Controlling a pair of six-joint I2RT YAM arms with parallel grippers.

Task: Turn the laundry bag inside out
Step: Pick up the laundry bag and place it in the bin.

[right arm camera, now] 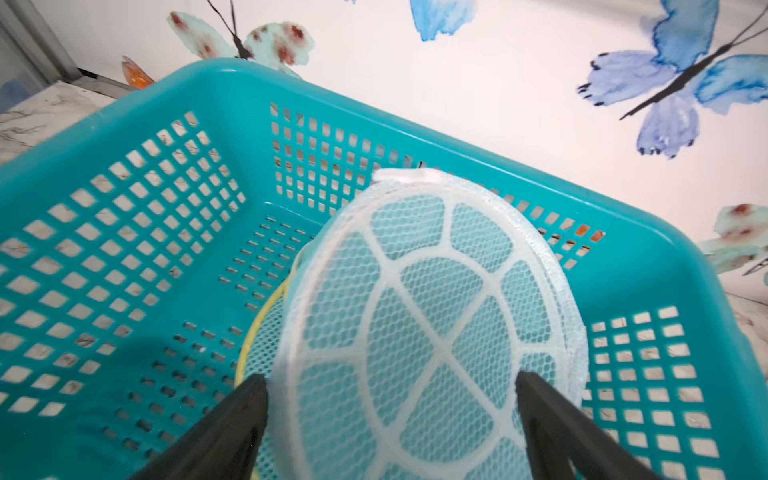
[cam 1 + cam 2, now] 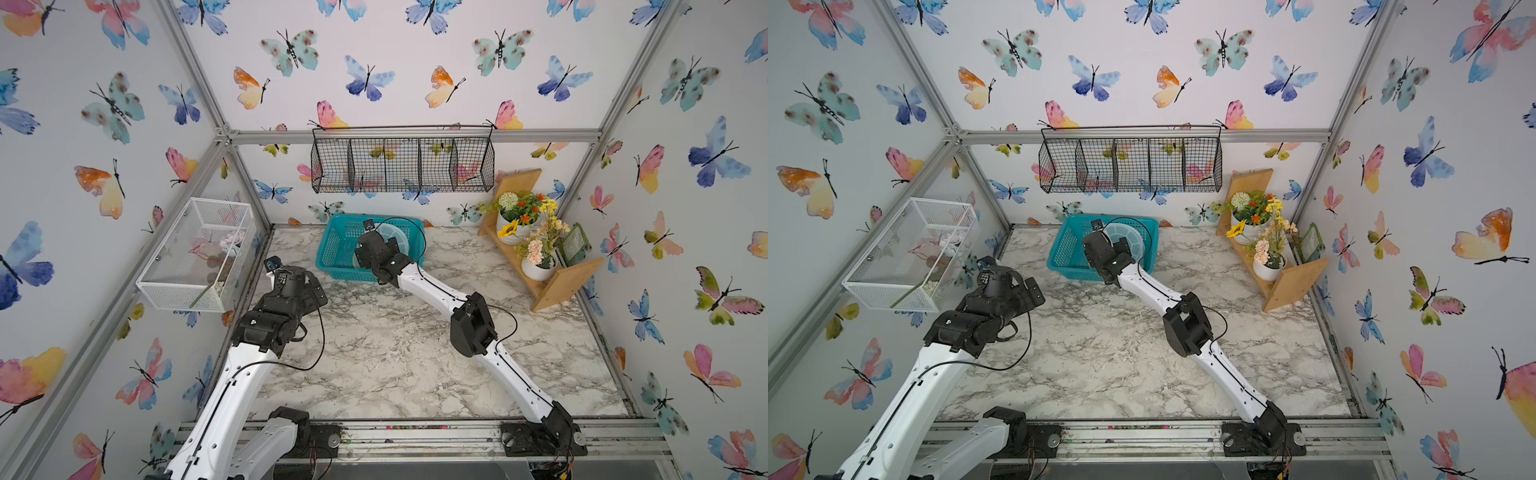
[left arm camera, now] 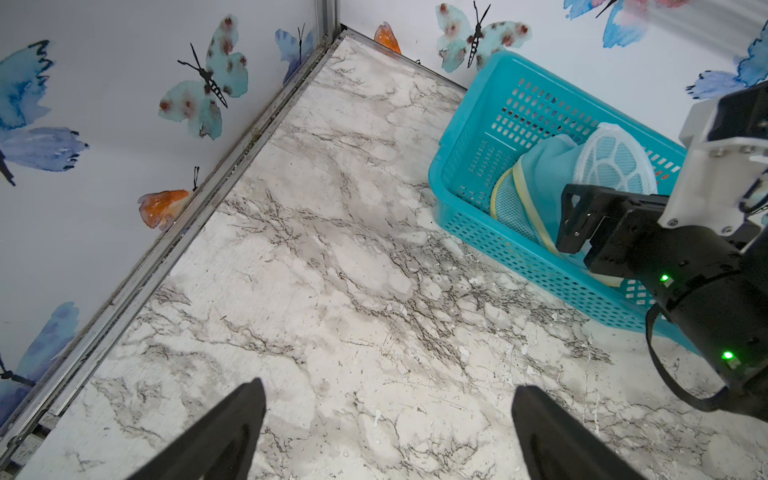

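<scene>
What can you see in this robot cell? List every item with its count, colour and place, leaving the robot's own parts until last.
laundry bag: one, light turquoise mesh with yellow piping and a white ribbed end, inside the teal basket
teal basket: one, teal slotted plastic, back of the table
table: one, grey-veined marble, floor of the cell
black wire basket: one, black, hung on the back wall
white wire basket: one, white, on the left wall
wooden shelf: one, light wood, back right corner
flower pots: at least two, white, on the wooden shelf
left gripper: one, black, open above bare table
right gripper: one, black, open astride the bag's ribbed end
</scene>
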